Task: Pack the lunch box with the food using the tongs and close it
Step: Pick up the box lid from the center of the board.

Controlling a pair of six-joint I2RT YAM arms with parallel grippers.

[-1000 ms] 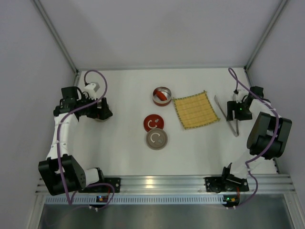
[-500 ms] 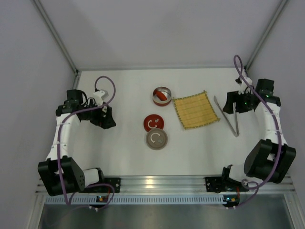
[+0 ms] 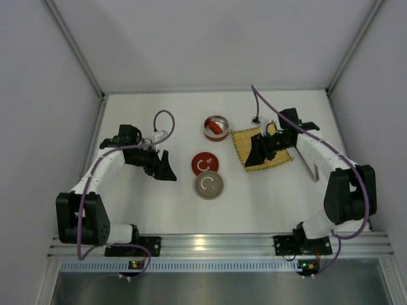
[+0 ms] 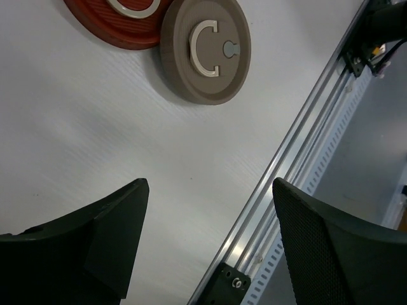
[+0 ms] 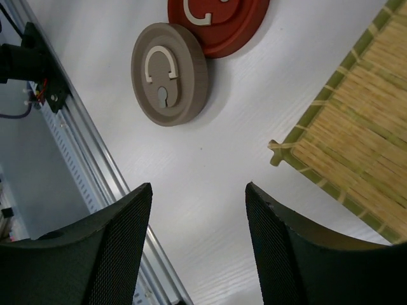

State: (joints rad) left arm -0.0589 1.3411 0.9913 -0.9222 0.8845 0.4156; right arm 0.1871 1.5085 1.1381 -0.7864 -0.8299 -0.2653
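Tongs [image 3: 312, 170] — slim, silver metal — lie partly hidden behind right arm. Round red tin [image 3: 213, 137] holds one red sausage-shaped piece [image 3: 217, 127]. Left gripper [image 4: 210, 190], right gripper [image 5: 198, 190]: both spread apart — empty.

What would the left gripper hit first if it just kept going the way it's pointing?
Probably the bare white table: the left gripper points down at it with fingers apart. The grey-brown lid lies further along that line, so a shallow path might reach it first; depth is unclear.
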